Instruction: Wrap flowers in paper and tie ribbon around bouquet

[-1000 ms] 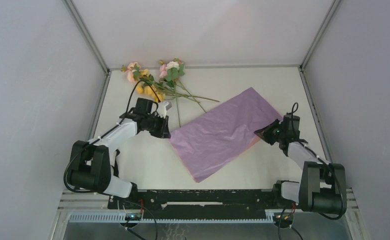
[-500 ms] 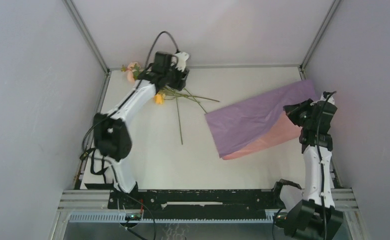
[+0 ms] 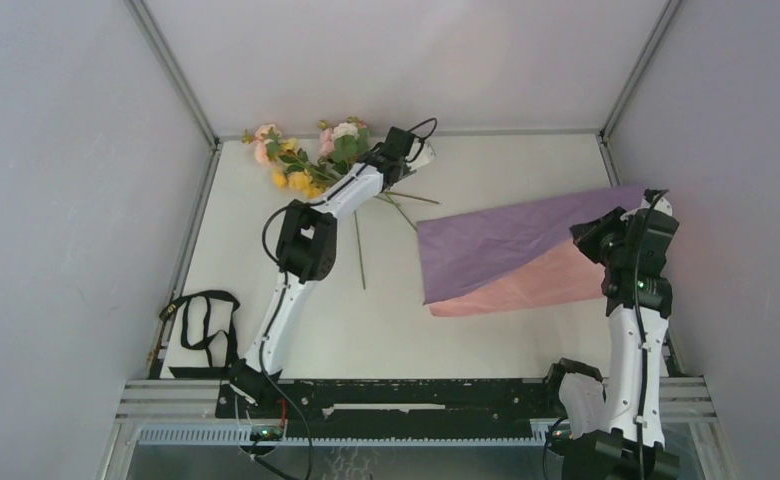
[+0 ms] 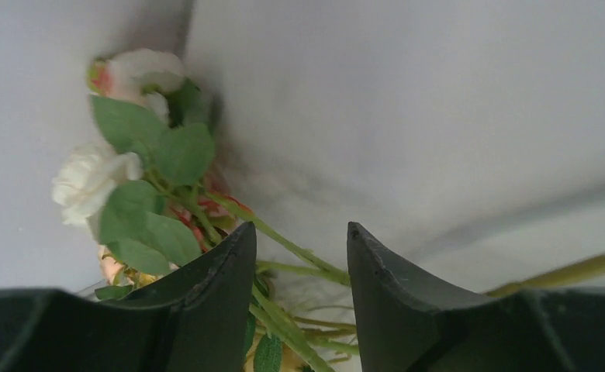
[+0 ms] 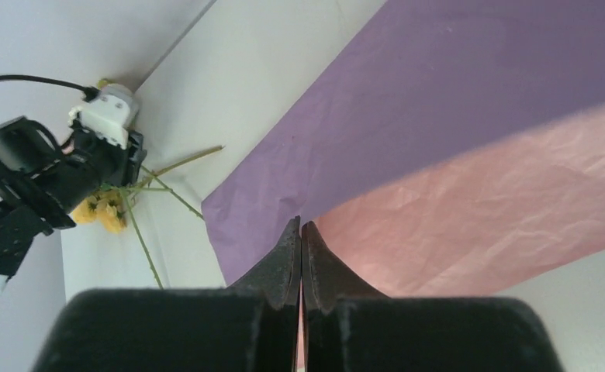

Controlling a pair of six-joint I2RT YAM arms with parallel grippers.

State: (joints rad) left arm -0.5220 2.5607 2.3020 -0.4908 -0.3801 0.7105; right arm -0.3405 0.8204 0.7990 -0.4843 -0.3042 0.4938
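My left pincer, jaws released, hangs over the long thin green flower stems, which seem to cross the gap slantwise, blooms beyond.

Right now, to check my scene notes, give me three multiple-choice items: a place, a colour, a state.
1. Where do the flowers lie? A) far left corner B) near right corner C) dead centre
2. What colour is the paper on its turned-up underside? A) pink B) green C) white
3. How do the left jaws stand? A) shut on a bloom B) open over the stems C) shut on the paper

1 A: the blooms sit far left in the top view. 2 A: pink shows below the lilac face. 3 B: the left wrist view shows a gap.
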